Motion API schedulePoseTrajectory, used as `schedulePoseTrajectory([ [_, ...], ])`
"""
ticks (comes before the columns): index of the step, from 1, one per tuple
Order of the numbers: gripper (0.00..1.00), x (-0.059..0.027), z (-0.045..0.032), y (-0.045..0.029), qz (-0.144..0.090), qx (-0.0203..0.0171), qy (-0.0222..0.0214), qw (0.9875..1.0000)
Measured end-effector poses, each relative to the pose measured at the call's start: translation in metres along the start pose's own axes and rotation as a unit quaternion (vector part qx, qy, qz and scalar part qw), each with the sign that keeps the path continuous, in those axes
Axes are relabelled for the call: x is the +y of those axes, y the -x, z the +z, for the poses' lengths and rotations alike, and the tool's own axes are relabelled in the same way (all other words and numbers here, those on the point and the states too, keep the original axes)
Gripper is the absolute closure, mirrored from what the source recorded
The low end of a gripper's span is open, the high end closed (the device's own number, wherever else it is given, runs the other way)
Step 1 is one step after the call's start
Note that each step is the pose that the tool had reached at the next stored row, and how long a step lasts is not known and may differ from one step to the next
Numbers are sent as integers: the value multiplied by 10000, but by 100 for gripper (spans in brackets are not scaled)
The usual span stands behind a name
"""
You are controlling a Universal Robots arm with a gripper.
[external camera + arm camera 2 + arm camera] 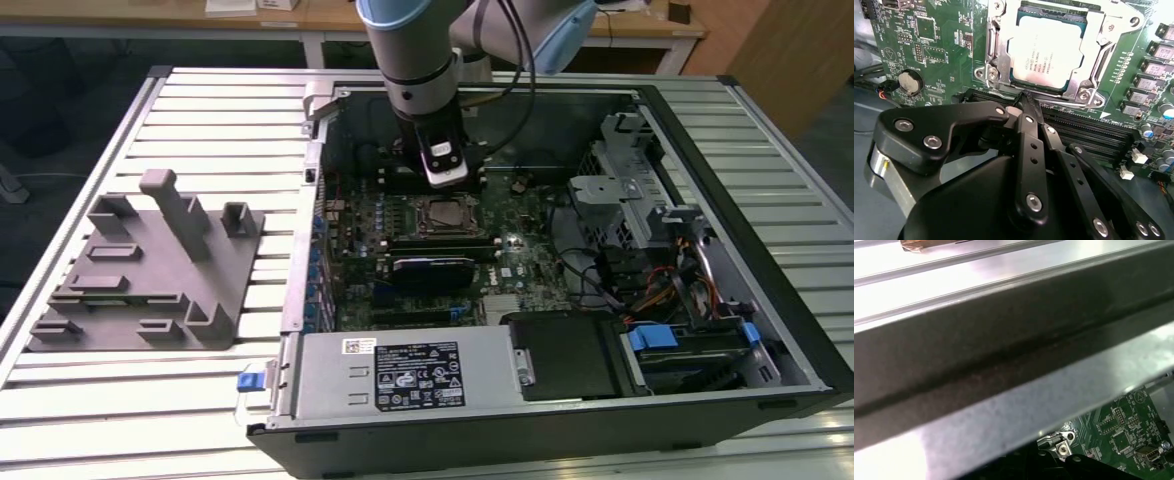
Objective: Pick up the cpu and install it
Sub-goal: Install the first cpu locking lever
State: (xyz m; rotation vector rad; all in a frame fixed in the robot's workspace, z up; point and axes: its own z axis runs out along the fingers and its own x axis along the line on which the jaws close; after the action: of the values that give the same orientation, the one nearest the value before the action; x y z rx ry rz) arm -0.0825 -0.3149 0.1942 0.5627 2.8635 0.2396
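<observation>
My pincer hangs clenched and empty just beside the socket, since the cpu already lies flat in its frame.

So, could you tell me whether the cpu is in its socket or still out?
In. The cpu lies flat inside the metal socket frame on the motherboard, with the pincer shut just beside it, holding nothing.
</observation>
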Motion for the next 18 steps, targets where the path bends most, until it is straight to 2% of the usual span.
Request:
schedulePoseTrajectory([
  [16,89,-18,28,0,-1,-4,3,10000],
  [18,89,-19,28,1,1,1,14,10000],
])
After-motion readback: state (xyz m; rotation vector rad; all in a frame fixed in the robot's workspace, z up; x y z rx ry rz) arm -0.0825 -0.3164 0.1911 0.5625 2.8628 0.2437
